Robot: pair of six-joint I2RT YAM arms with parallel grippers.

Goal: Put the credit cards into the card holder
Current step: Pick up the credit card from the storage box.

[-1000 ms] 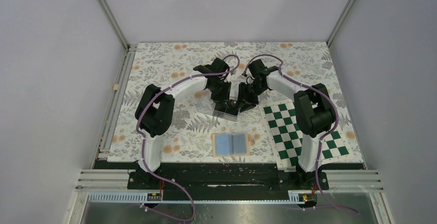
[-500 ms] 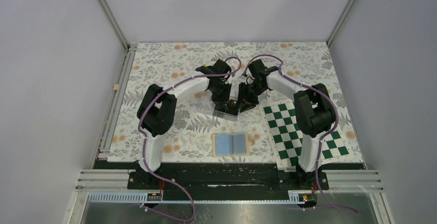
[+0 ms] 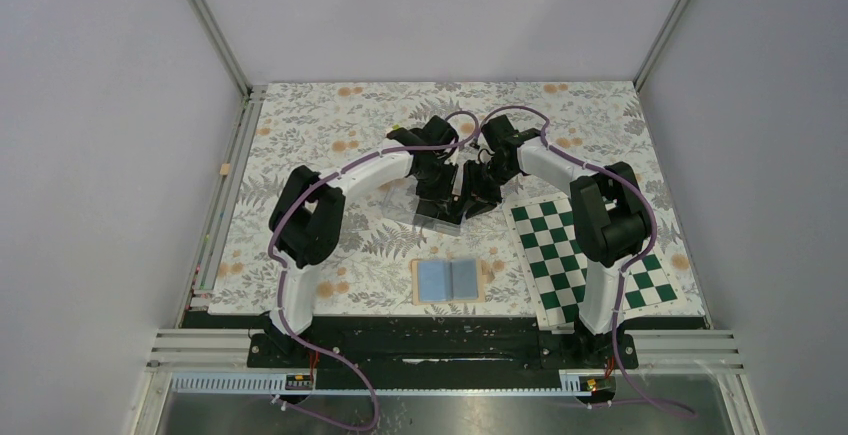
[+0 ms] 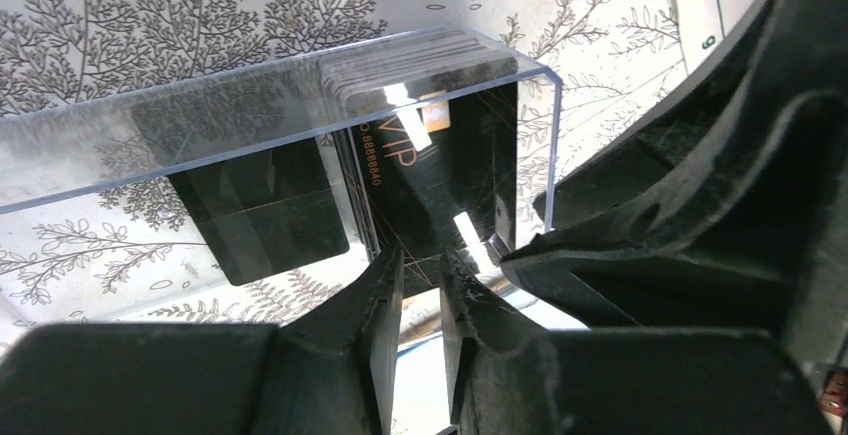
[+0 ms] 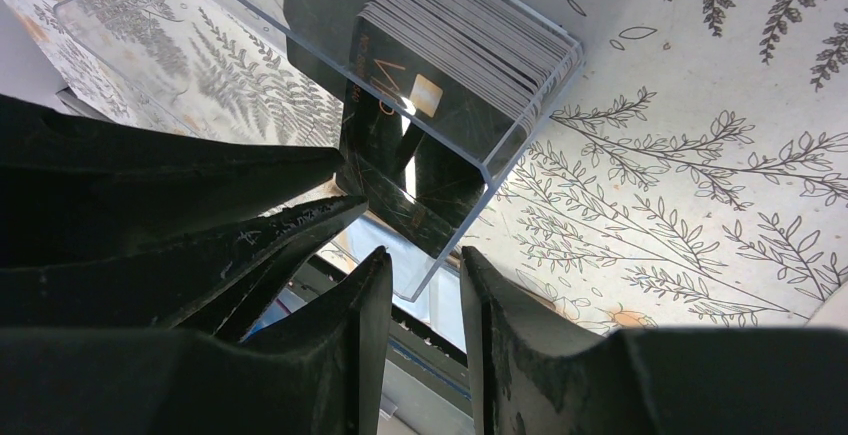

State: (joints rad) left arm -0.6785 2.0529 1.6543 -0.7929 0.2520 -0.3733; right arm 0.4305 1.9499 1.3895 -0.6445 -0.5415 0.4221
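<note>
Reading copper "VIP" on glossy black credit cards [image 4: 430, 165], stacked in clear rigid case [image 4: 200, 115], mid counter [image 3: 330, 125]; left pincer [image 4: 420, 275] narrowly parted at card edge; right pincer [image 5: 420, 275] astride case corner, grip cannot tell; card holder [image 3: 448, 280] open flat, nearer.

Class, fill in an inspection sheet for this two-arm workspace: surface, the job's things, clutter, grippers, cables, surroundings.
Surface: table covered by a floral-print sheet.
Job's things: credit cards stacked inside the clear plastic case; card holder lies open, blue side up, near the arm bases, apart from the case.
Clutter: that case; green-white checkerboard on the right; small tan block on the left rail.
Grippers: left gripper and right gripper both at the case, jaws narrowly apart; whether either grips cannot be told.
Cables: purple cables along both arms.
Surroundings: pale walls, metal frame posts.
</note>
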